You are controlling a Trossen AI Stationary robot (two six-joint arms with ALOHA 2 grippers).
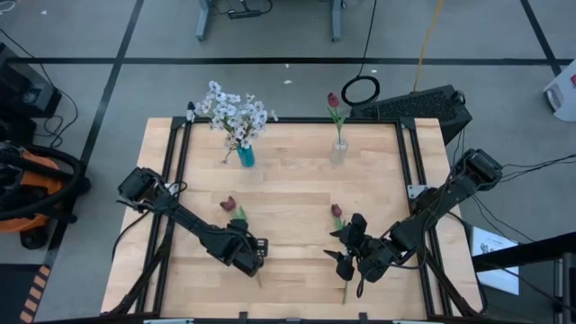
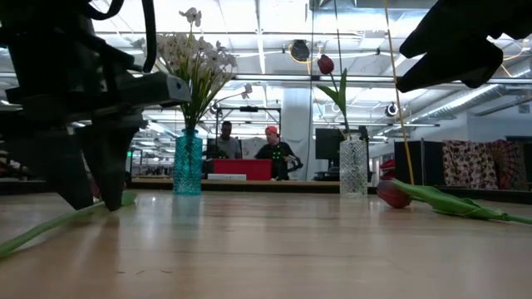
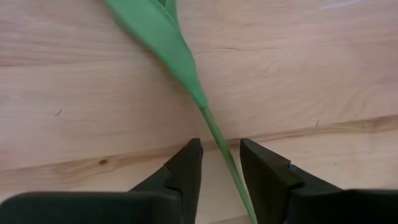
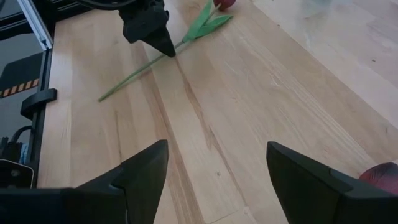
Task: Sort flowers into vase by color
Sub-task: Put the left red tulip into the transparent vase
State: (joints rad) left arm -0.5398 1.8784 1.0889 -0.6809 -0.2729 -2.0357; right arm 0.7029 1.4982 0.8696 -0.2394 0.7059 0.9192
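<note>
Two dark red tulips lie flat on the wooden table. The left tulip [image 1: 230, 209] has its thin green stem [image 3: 213, 129] running between the fingers of my left gripper [image 3: 219, 144], which points down, open, just above the wood; I cannot see the fingers touching the stem. The right tulip [image 1: 337, 214] lies under my right gripper [image 1: 346, 254], which hovers open with nothing between its fingers [image 4: 217, 155]; its bud [image 4: 380, 174] shows beside one finger. A blue vase [image 1: 246, 157] holds the white flowers [image 1: 236, 113]. A clear vase [image 1: 338, 149] holds one red tulip [image 1: 333, 101].
Both vases stand near the table's far edge, the blue one left of the clear one. Black frame rails [image 1: 176, 153] run along the table's left and right sides. Bare wood [image 1: 288, 193] lies between the vases and the grippers. People show in the room beyond [image 2: 270, 154].
</note>
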